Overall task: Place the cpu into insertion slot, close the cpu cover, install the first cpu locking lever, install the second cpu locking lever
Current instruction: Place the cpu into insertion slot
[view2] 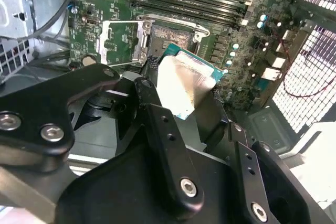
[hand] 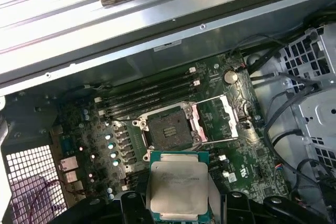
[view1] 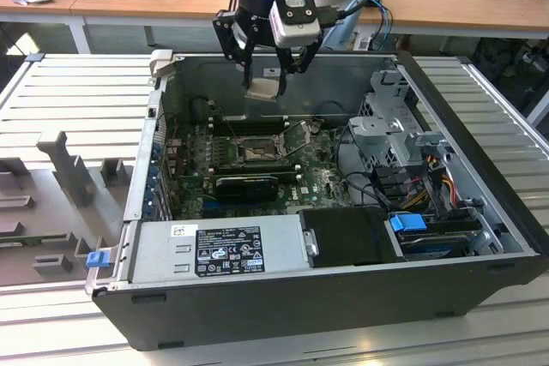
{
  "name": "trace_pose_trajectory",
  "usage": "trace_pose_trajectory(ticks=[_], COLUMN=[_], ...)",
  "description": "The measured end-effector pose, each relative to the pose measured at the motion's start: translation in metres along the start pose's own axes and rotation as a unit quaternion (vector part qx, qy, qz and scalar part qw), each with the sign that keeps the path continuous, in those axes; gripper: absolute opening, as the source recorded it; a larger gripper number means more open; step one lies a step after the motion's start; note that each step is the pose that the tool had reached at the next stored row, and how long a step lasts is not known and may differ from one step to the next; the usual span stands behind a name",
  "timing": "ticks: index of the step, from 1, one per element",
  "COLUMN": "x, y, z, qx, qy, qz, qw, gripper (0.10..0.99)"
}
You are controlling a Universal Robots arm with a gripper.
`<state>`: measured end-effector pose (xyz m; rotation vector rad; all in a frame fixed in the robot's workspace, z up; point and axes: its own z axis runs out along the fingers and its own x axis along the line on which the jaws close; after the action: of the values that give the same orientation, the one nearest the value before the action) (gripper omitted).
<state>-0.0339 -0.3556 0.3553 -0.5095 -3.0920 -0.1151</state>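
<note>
My gripper (view1: pixel 267 81) hangs above the open computer case, shut on the cpu (view1: pixel 262 88), a flat square chip with a silver top and a green rim. In the first wrist view the cpu (hand: pixel 178 184) (view2: pixel 185 83) sits level between the black fingers (hand: pixel 132 209), held by its edges. It hovers above the board, beside the insertion slot (hand: pixel 165 129) (view2: pixel 171 37) (view1: pixel 256 153), which is bare and dark inside its silvery frame. The cpu cover (hand: pixel 217 118) (view2: pixel 121 39) lies flipped open next to the slot.
Long black memory slots (hand: pixel 151 95) run alongside the socket. A grey power-supply box (view1: pixel 219 250) fills the case's near side, and a metal drive cage (view1: pixel 390 126) with cables stands at the exterior view's right. A black card (view1: pixel 248 184) sits just in front of the socket.
</note>
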Motion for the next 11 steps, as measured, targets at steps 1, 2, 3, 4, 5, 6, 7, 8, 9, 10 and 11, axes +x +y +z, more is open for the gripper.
trace_pose_trajectory(ticks=[1, 2, 3, 4, 5, 6, 7, 8, 9, 10, 11], x=[0.0, 0.0, 0.0, 0.0, 0.0, 0.0, 0.0, 0.0, 0.0001, 0.0001, 0.0002], y=[0.0, -0.0001, -0.0001, -0.0001, -0.0001, -0.0001, -0.0001, -0.0002, -0.0002, -0.0002, -0.0003], z=[0.0004, 0.0006, 0.0008, 0.0009, 0.0013, 0.0016, 0.0018, 0.002, 0.0021, 0.0023, 0.0024], qx=[0.0, 0.0001, 0.0002, 0.0003, 0.0005, 0.0005, 0.0005, 0.0004, 0.0004, 0.0003, 0.0002], qy=[-0.0007, -0.0013, -0.0016, -0.0019, -0.0026, -0.0033, -0.0036, -0.0038, -0.0042, -0.0044, -0.0049], qz=[0.009, 0.016, 0.02, 0.023, 0.032, 0.04, 0.044, 0.048, 0.053, 0.057, 0.063], qw=[1.0, 0.9999, 0.9998, 0.9997, 0.9995, 0.9992, 0.999, 0.9989, 0.9986, 0.9984, 0.998], gripper=[0.529, 0.529, 0.529, 0.529, 0.529, 0.529, 0.529, 0.529, 0.529, 0.529, 0.529])
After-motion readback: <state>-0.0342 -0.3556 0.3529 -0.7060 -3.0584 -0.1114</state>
